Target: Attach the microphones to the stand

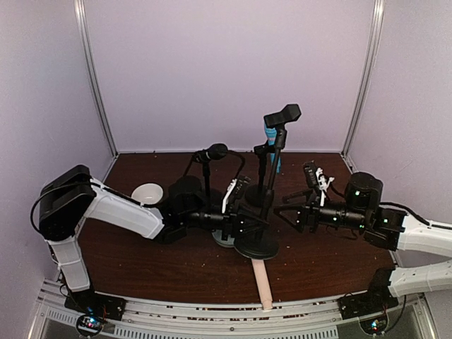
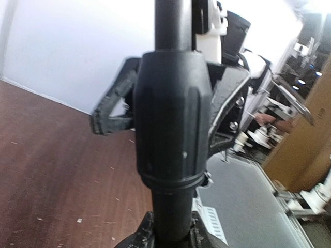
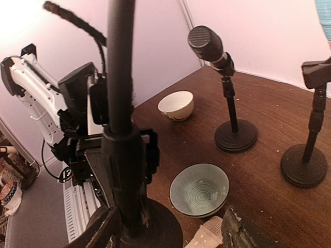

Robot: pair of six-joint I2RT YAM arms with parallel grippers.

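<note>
Pink mic [image 1: 261, 282] is laid lengthwise up-frame at bottom centre, lower left of the wide-spread right end effector [image 1: 284, 212]; stand [image 1: 256, 245] is clamped by left end effector [image 1: 247, 224].

Booth setup. Dark brown wood bench [image 1: 141, 272], scuffed, with pale flecks all over. Three plain lilac walls: back wall [image 1: 226, 70], left wall [image 1: 35, 106], right wall [image 1: 417, 92]. Silver metal posts [image 1: 95, 78] stand at both back corners. A slotted aluminium rail [image 1: 212, 312] runs along the bench's near edge. Light is soft and even in the top view. Left wrist view: wall blown out white, grey floor [image 2: 248, 206] beyond the bench edge, tan wooden panel [image 2: 305, 144] at right. Right wrist view: grey floor at lower left, blurred clutter [image 3: 10, 175] past it, can't tell what.
</note>
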